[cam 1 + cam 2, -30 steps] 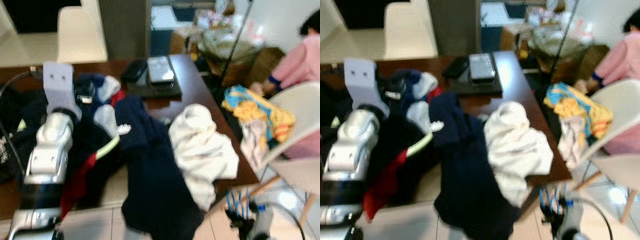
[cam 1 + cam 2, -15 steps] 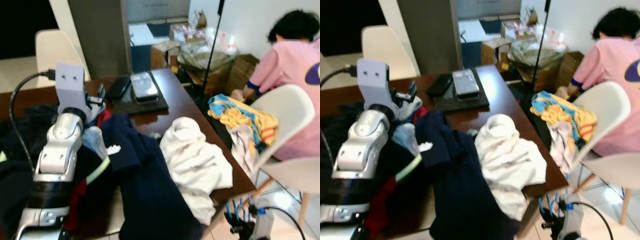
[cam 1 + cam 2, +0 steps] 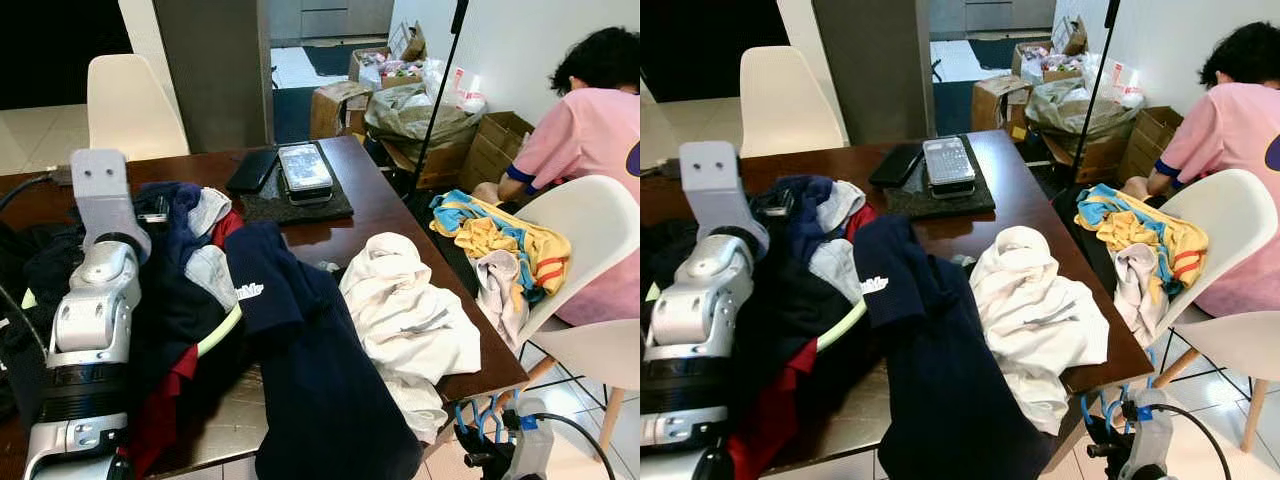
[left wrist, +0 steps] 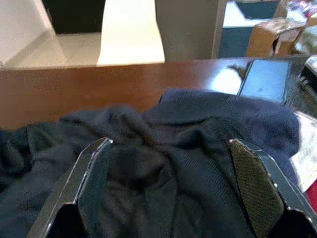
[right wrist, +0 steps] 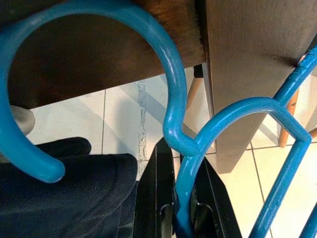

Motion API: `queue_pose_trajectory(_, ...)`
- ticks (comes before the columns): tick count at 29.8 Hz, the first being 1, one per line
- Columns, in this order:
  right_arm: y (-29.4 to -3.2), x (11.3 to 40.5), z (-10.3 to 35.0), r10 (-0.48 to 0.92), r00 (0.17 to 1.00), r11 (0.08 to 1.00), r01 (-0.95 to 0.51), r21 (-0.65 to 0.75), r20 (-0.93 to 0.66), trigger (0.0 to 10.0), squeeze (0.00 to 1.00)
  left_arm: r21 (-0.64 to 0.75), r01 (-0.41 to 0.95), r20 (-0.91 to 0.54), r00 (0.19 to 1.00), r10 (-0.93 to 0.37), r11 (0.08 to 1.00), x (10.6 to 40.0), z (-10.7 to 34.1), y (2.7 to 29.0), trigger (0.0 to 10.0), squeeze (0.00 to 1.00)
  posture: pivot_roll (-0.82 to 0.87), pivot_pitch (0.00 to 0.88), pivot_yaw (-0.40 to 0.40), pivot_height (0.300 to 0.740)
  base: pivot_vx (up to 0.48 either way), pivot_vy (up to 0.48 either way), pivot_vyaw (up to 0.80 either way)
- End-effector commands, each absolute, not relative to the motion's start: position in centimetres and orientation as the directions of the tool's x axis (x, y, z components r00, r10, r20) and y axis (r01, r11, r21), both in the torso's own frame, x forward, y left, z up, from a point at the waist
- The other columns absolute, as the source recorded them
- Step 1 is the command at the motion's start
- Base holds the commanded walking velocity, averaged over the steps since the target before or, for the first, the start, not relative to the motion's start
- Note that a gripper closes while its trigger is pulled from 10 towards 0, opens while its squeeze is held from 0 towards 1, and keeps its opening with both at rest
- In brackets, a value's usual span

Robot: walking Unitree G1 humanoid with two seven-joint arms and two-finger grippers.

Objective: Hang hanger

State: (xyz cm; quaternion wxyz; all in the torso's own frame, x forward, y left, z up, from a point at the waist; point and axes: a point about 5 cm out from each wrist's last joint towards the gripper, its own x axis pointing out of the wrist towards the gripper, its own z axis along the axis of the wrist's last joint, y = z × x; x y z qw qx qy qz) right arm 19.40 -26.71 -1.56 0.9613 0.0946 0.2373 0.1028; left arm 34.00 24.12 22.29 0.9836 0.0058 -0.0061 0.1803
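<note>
Right gripper clamped around blue hanger neck, below table edge

Head stereo pair downward over table; wrist cameras close along claws.

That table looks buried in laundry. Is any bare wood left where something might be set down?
A little. Bare tabletop shows along the far right side, between the dark mat holding a calculator and the white garment. Another strip runs along the far edge by the cream chair. The near and left parts are crowded with dark clothes.
</note>
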Motion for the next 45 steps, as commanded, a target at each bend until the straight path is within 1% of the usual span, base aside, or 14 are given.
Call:
queue_pose_trajectory(1, -26.1, 19.9, -1.3, 0.273, 0.866, 0.954, -0.189, 0.233, -0.418, 10.0, 0.00, -0.016, -0.363, -0.101, 0.928, 0.360, 0.932, 33.9, 20.2, 24.2, 10.0, 0.00, 0.02, 0.126, 0.000, 0.740, 0.000, 0.000, 0.00)
queue_pose_trajectory(8, -26.1, 19.7, -1.4, 0.273, 0.865, 0.954, -0.189, 0.231, -0.420, 10.0, 0.00, -0.097, -0.322, -0.200, 0.933, 0.299, 0.942, 34.2, 18.7, 23.3, 10.0, 0.00, 0.01, 0.120, 0.000, 0.740, 0.000, 0.000, 0.00)
queue_pose_trajectory(9, -26.1, 19.7, -1.4, 0.272, 0.865, 0.955, -0.189, 0.230, -0.421, 10.0, 0.00, -0.117, -0.284, -0.196, 0.946, 0.258, 0.952, 34.4, 18.8, 22.8, 7.8, 0.00, 0.01, 0.120, 0.001, 0.740, 0.000, 0.000, 0.00)
queue_pose_trajectory(10, -26.1, 19.7, -1.4, 0.272, 0.865, 0.955, -0.189, 0.230, -0.421, 10.0, 0.00, -0.117, -0.284, -0.196, 0.946, 0.258, 0.952, 34.4, 18.8, 22.8, 7.8, 0.00, 0.01, 0.120, 0.001, 0.740, 0.000, 0.000, 0.00)
queue_pose_trajectory(11, -26.1, 19.7, -1.4, 0.271, 0.866, 0.955, -0.188, 0.230, -0.421, 10.0, 0.00, -0.131, -0.244, -0.186, 0.958, 0.218, 0.961, 34.6, 18.9, 22.3, 4.5, 0.00, 0.01, 0.117, 0.001, 0.740, 0.000, 0.000, 0.00)
queue_pose_trajectory(12, -26.1, 19.7, -1.4, 0.271, 0.866, 0.955, -0.188, 0.230, -0.421, 10.0, 0.00, -0.131, -0.244, -0.186, 0.958, 0.218, 0.961, 34.6, 18.9, 22.3, 4.5, 0.00, 0.01, 0.117, 0.001, 0.740, 0.000, 0.000, 0.00)
queue_pose_trajectory(13, -26.1, 19.7, -1.4, 0.270, 0.866, 0.955, -0.187, 0.229, -0.420, 10.0, 0.00, -0.134, -0.207, -0.166, 0.969, 0.184, 0.969, 34.7, 19.2, 21.8, 0.0, 0.00, 0.01, 0.117, 0.001, 0.740, 0.000, 0.000, 0.00)
queue_pose_trajectory(16, -26.1, 19.6, -1.4, 0.269, 0.868, 0.955, -0.185, 0.231, -0.418, 10.0, 0.00, -0.123, -0.162, -0.146, 0.979, 0.143, 0.979, 34.9, 19.6, 21.1, 0.0, 0.00, 0.01, 0.115, 0.001, 0.740, 0.000, 0.000, 0.00)
queue_pose_trajectory(25, -26.1, 19.5, -1.3, 0.291, 0.865, 0.946, -0.195, 0.260, -0.409, 10.0, 0.00, -0.122, -0.184, -0.144, 0.976, 0.166, 0.975, 34.7, 19.9, 21.3, 0.0, 0.00, 0.01, 0.124, 0.002, 0.740, 0.000, 0.000, 0.00)
queue_pose_trajectory(30, -26.1, 19.5, -1.3, 0.308, 0.862, 0.938, -0.204, 0.280, -0.403, 10.0, 0.00, 0.006, -0.335, 0.115, 0.936, 0.332, 0.942, 33.9, 24.8, 23.4, 0.0, 0.00, 0.02, 0.129, -0.001, 0.740, 0.000, 0.000, 0.00)
queue_pose_trajectory(32, -26.0, 19.5, -1.3, 0.309, 0.862, 0.937, -0.203, 0.284, -0.402, 10.0, 0.00, 0.065, -0.373, 0.234, 0.907, 0.349, 0.926, 33.4, 27.0, 23.5, 0.0, 0.00, 0.02, 0.129, 0.000, 0.740, 0.000, 0.000, 0.00)
queue_pose_trajectory(37, -26.0, 19.6, -1.2, 0.308, 0.863, 0.937, -0.201, 0.287, -0.400, 10.0, 0.00, 0.107, -0.410, 0.352, 0.868, 0.351, 0.906, 32.9, 29.5, 23.4, 0.0, 0.00, 0.01, 0.129, 0.000, 0.740, 0.000, 0.000, 0.00)
queue_pose_trajectory(40, -26.1, 19.7, -1.2, 0.306, 0.865, 0.936, -0.198, 0.291, -0.396, 10.0, 0.00, 0.217, -0.404, 0.579, 0.786, 0.217, 0.888, 31.5, 34.3, 21.2, 0.0, 0.00, 0.02, 0.130, -0.001, 0.740, 0.000, 0.000, 0.00)
queue_pose_trajectory(45, -26.2, 19.7, -1.1, 0.307, 0.867, 0.935, -0.197, 0.294, -0.394, 10.0, 0.00, 0.310, -0.382, 0.688, 0.722, 0.071, 0.871, 30.4, 36.8, 19.3, 0.0, 0.00, 0.02, 0.128, -0.003, 0.740, 0.000, 0.000, 0.00)
